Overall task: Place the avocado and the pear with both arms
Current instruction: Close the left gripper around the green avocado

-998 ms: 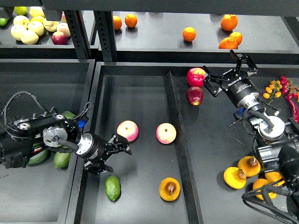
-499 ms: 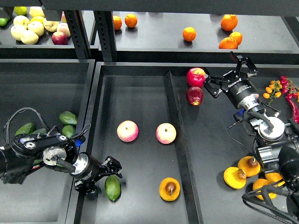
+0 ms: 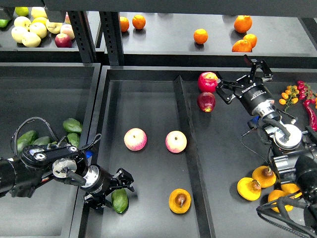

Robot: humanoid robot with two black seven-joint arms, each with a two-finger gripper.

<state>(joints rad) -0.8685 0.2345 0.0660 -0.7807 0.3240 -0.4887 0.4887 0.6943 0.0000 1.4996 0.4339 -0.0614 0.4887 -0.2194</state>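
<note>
The avocado [image 3: 120,201], a small green egg-shaped fruit, lies near the front of the middle tray's left compartment. My left gripper [image 3: 119,193] is open with its fingers straddling the avocado, one finger above it and one at its left side. The pear [image 3: 179,200], a whole orange-yellow fruit with a brown end, lies brown end up to the right of the avocado in the same compartment. My right gripper [image 3: 241,75] is open and empty, high at the back right, just right of two red apples [image 3: 207,90].
Two pink fruits [image 3: 135,139] [image 3: 176,142] lie in the middle of the compartment. Several avocados [image 3: 72,126] sit in the left tray. More whole orange fruits [image 3: 249,188] lie at the right front. A divider [image 3: 185,134] splits the middle tray. Oranges and yellow fruits fill the back shelf.
My left arm has swung down and forward from beside the pink fruit to the avocado, its open fingers now around it. My right gripper has barely moved.
</note>
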